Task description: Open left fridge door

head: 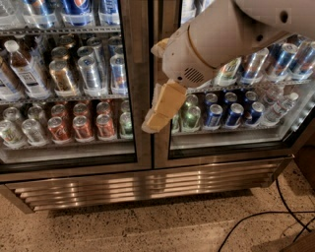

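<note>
Pincer (156,123) hangs tip-down right over the centre seam (151,59) where the two doors meet, low on the seam, level with the lower can shelf. It is wide apart. It grips nothing that shows.

Left fridge door (74,98) runs left of the seam: glass pane, wide steel frame, shut flush. Right door (236,147) runs right of the seam, half hidden by the white arm (216,39).

Step in hand, as judged: getting a hold on the left door's free edge, the one at the seam.
- No handle shows, so any lip probably lies in the seam itself.
- Bring the tip just left of the seam, not right of it, or the wrong door comes away.
- Hook behind the steel edge and keep off the glass.
- Pull out along an arc about the hinge, far left of the seam; a straight tug may slip off.

Labels: none readable.
- Red cans (81,128) left of the seam, low.
- Blue cans (231,114) right of it, same level.
- Blue and red cans (76,10) top left, name not legible.
- Brown bottle (22,69) far left, white label, print too small.

Black cable (256,219) on the floor, down right of the seam.
</note>
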Controlling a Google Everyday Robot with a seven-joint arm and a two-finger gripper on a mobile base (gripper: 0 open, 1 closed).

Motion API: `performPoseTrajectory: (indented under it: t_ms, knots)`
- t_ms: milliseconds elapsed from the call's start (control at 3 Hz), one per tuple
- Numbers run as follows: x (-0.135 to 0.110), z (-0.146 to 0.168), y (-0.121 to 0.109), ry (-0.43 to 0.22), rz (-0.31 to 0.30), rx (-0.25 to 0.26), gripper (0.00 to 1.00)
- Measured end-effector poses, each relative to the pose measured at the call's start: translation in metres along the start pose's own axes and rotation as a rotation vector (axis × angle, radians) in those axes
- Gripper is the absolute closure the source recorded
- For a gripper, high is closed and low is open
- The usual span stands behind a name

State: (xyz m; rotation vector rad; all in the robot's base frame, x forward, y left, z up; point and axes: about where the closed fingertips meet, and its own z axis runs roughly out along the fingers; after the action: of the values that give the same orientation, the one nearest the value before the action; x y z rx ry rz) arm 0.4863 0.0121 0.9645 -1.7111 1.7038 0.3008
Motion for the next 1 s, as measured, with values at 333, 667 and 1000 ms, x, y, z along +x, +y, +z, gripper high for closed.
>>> performPoseTrajectory:
  t_ms: [333, 667, 1000]
  knots:
    - [-0.014, -0.007, -0.004, -0.006, -0.006, 0.038, 0.00]
    - [-0.040, -0.021, -0.017, -0.007, -0.007, 0.111, 0.00]
    - [-0.054, -0.027, -0.031, -0.034, 0.026, 0.144, 0.00]
